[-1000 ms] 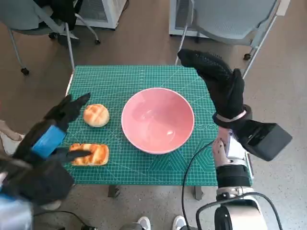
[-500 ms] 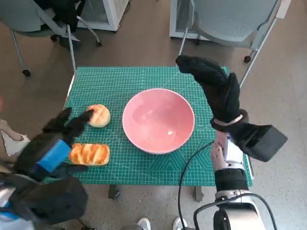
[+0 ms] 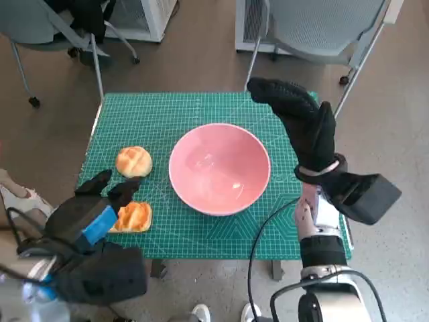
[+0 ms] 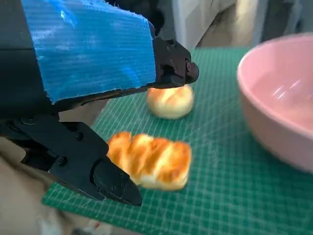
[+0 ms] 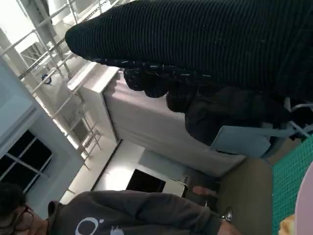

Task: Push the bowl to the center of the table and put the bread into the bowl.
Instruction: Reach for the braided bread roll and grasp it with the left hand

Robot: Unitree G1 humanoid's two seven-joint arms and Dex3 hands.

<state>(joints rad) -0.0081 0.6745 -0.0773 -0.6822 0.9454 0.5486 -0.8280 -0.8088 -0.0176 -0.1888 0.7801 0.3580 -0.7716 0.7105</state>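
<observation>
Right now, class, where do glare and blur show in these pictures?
Head view: soft window glare inside the pink bowl. Left wrist view: the round bun and bowl look soft, the blue-taped left hand sharper. Right wrist view: bright background washed out.

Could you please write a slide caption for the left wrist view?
Left robot hand hovers open over the braided bread loaf, round bun and pink bowl beyond.

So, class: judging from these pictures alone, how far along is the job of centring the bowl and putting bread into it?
Done, apparently: the pink bowl sits about mid-mat on the green mat. In hand: the left hand hovers open over the long bread, not gripping it. Left: grasping bread and placing it in the bowl, which holds nothing. The round bun lies untouched; the right hand is raised, holding nothing.
</observation>
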